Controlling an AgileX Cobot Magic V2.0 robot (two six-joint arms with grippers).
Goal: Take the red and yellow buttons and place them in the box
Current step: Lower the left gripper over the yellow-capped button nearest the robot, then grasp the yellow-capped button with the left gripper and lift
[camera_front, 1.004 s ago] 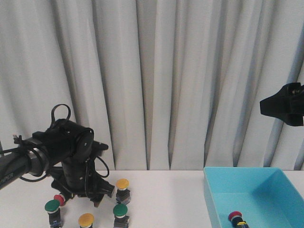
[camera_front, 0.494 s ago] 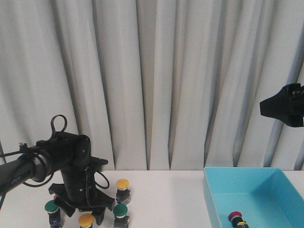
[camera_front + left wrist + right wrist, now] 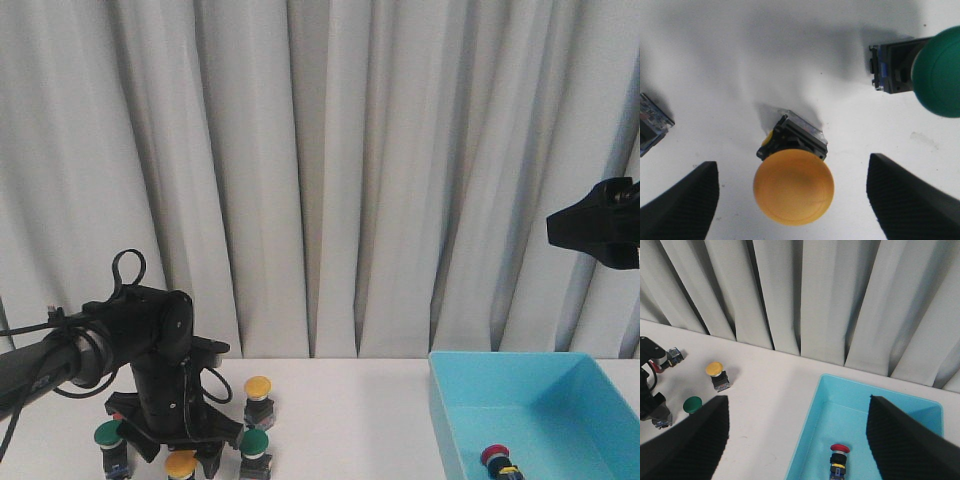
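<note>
Down on the left, the black left end effector (image 3: 792, 200) sits low over the white surface (image 3: 350, 410), its two dark, finely ribbed fingers (image 3: 682, 207) spread wide and gripping nothing. Between them lies a yellow push button with a smooth, matte domed cap on a stubby black-and-grey body (image 3: 793, 192), standing on the surface with neither finger touching it. In the front view that same cap (image 3: 181, 463) peeks out right under the arm.

Beside it, a green-capped push button on a black-and-blue body (image 3: 935, 70) leans in at the edge of the left wrist view, and a second green-capped button (image 3: 109, 435) stands on the other side of the arm. Further back, another yellow-capped button (image 3: 259, 388) stands upright on its own.

Over on the right, the large turquoise-blue plastic box with plain sloping walls (image 3: 470, 400) rests on the surface, and a red-capped push button (image 3: 839, 456) lies inside on its floor.

The right end effector (image 3: 795, 440) hangs high above the box, its textured black fingers (image 3: 912, 440) parted and empty. Pale pleated curtains (image 3: 320, 170) fill the background. No lettering can be read anywhere.
</note>
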